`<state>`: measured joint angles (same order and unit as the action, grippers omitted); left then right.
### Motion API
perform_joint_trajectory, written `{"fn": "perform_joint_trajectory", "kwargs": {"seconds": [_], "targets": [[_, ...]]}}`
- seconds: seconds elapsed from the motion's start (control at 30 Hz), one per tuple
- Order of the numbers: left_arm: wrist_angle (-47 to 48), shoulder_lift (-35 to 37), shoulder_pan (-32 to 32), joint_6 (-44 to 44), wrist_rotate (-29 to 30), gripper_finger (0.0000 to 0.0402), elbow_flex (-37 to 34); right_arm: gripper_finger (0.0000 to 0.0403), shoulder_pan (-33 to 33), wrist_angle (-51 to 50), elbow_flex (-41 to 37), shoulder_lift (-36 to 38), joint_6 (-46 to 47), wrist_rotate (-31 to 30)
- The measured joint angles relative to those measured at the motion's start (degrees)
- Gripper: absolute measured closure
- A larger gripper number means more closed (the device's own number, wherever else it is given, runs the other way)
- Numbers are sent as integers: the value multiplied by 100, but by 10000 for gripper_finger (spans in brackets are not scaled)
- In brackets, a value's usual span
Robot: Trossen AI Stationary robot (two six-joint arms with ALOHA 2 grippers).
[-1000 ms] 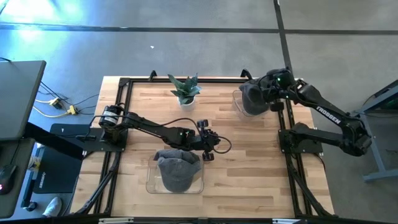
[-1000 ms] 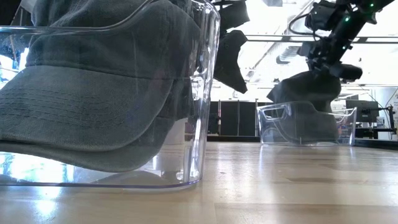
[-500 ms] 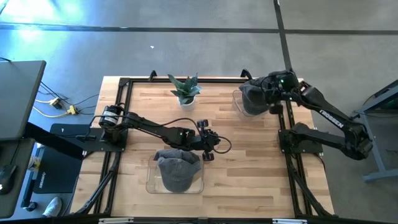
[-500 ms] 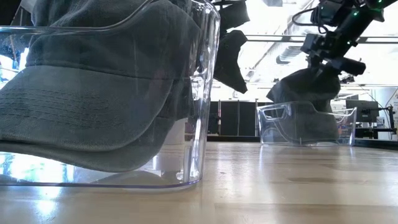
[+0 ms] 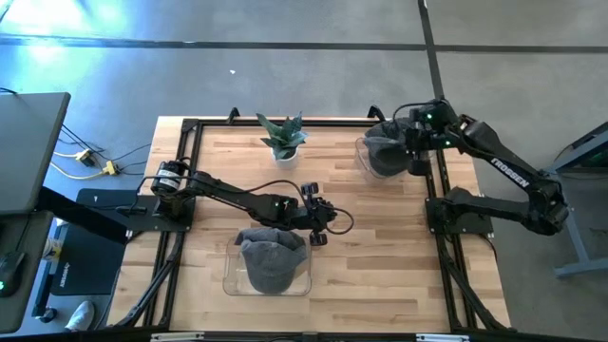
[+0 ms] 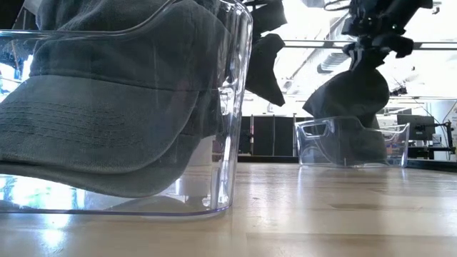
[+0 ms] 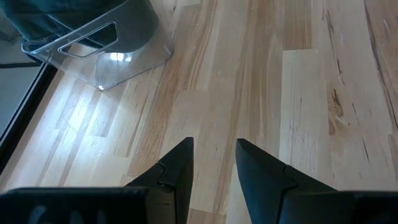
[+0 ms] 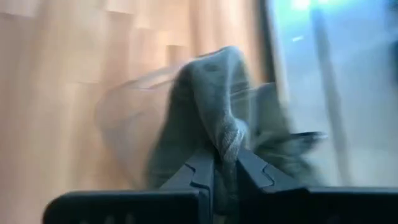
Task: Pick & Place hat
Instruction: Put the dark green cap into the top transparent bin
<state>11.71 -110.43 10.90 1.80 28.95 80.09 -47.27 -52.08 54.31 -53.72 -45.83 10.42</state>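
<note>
Wooden table (image 5: pixel 380 237) | right gripper (image 8: pixel 225 163) pinched on hat (image 6: pixel 353 89) over far-right bin (image 6: pixel 351 143) | step: lifting | next: clear rim | left gripper (image 7: pixel 214 163) slightly parted, empty, mid-table

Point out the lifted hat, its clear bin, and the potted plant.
lifted hat (image 6: pixel 355 89), low view, hanging crown fabric
clear bin (image 6: pixel 314 146), low view, front wall
potted plant (image 5: pixel 282 134), high view, leaves

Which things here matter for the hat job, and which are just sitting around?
In play: right gripper, shut on grey hat, lifting it from far clear bin.
Idle: left gripper, potted plant, near bin holding second hat.
</note>
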Motion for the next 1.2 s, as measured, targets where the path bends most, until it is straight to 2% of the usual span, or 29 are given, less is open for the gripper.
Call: {"fn": "perform_joint_trajectory", "kwargs": {"seconds": [0.13, 0.23, 0.33, 0.47, 0.67, 0.8, 0.93, 1.2], "targets": [[-7, 0, -1, 0, -84, 287, 0, 356, -2, -417, 52, -461, 200, 657], [-7, 0, 0, 0, -144, 287, -2, 359, -2, -524, 52, -732, 258, 1020], [-7, -2, 0, 0, -149, 287, -2, 373, -4, -599, 90, -901, 554, 1017], [-4, -2, 0, 0, -151, 287, 0, 377, -4, -1186, 522, -1099, 786, 1024], [-4, -2, 0, 0, -151, 287, 0, 357, -47, -2037, 1279, -1330, 1373, 1648], [-4, -2, 0, 0, -151, 287, -2, 345, -50, -2085, 1337, -1387, 1723, 1523], [-2, -2, 0, 0, -159, 287, -2, 320, -60, -2055, 1269, -1386, 1849, 1358], [-2, -2, 0, 0, -262, 287, -2, 229, -87, -1949, 1552, -1383, 1752, 1356]]}}
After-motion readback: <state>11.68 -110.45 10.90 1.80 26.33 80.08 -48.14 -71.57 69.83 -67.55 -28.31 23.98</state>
